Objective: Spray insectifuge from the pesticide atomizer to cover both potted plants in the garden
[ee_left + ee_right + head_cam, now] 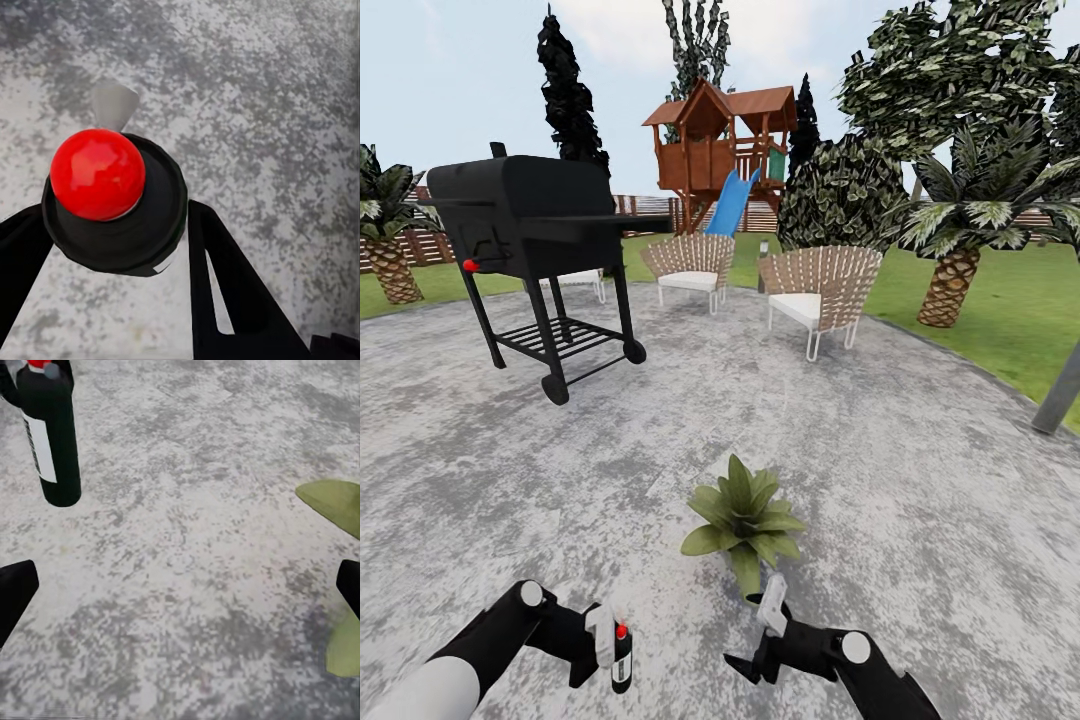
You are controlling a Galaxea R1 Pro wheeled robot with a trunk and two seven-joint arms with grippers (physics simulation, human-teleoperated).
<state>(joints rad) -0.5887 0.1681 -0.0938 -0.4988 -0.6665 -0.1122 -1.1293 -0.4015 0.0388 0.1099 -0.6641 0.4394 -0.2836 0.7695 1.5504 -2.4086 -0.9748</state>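
Note:
My left gripper (608, 648) is shut on the pesticide atomizer (621, 657), a slim dark bottle with a red top, held upright just above the paving at the bottom left of the head view. In the left wrist view its red top (97, 174) sits between the two black fingers (225, 285). A broad-leaved potted plant (745, 520) stands on the patio just ahead of my right gripper (760, 635), which is open and holds nothing. The right wrist view shows the atomizer (52, 435) off to one side, plant leaves (334, 502) on the other, and the gripper (180, 592) spread wide.
A black grill (530, 220) stands at the back left of the round grey patio (920, 520). Two wicker chairs (690, 265) (820, 285) sit behind. Lawn, a palm (960, 250), a play tower (720, 140) and a grey post (1060, 390) lie beyond.

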